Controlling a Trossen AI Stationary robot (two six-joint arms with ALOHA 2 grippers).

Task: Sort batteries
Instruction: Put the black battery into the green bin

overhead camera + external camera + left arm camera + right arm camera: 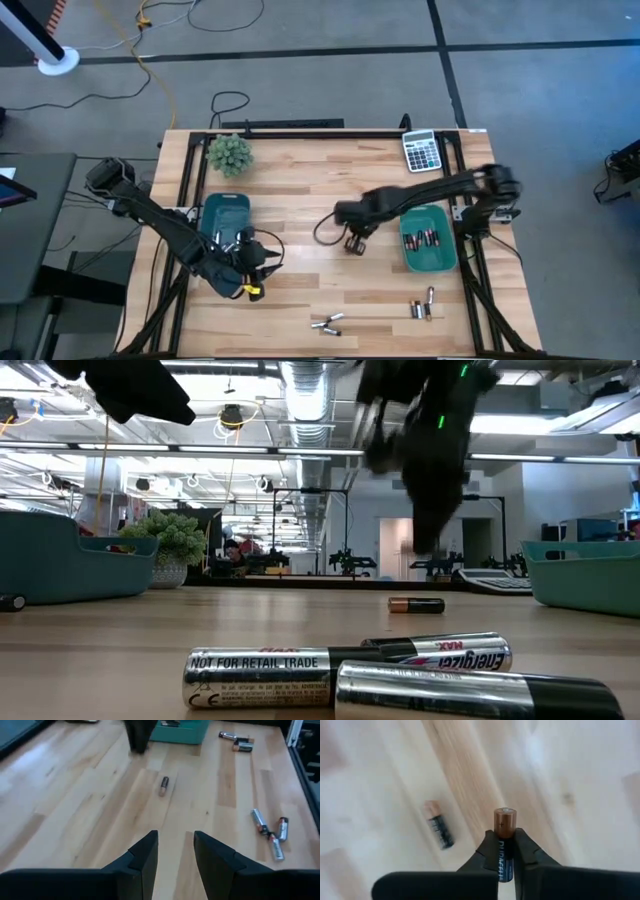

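Observation:
My right gripper (355,243) hangs over the table's middle, pointing down, shut on a copper-and-black battery (503,837). Another such battery (439,825) lies on the wood beside it (163,786). Three silvery batteries (326,323) lie near the front edge, and two dark ones (425,305) lie to their right. The right teal bin (440,262) holds several dark batteries. My left gripper (175,852) stands open and holds nothing, just in front of the left teal bin (212,210). My right gripper pinches the battery's black part (504,862) between its two fingers. The fingers come from above, and the battery lies across them. Its copper end (504,817) sticks out from between the fingertips. It hangs clear of the table.
A grey calculator (422,150) lies at the back right and a small green plant (230,153) stands at the back left. Bare wood stretches between the two bins. Black frame rails run along the table's left and right edges.

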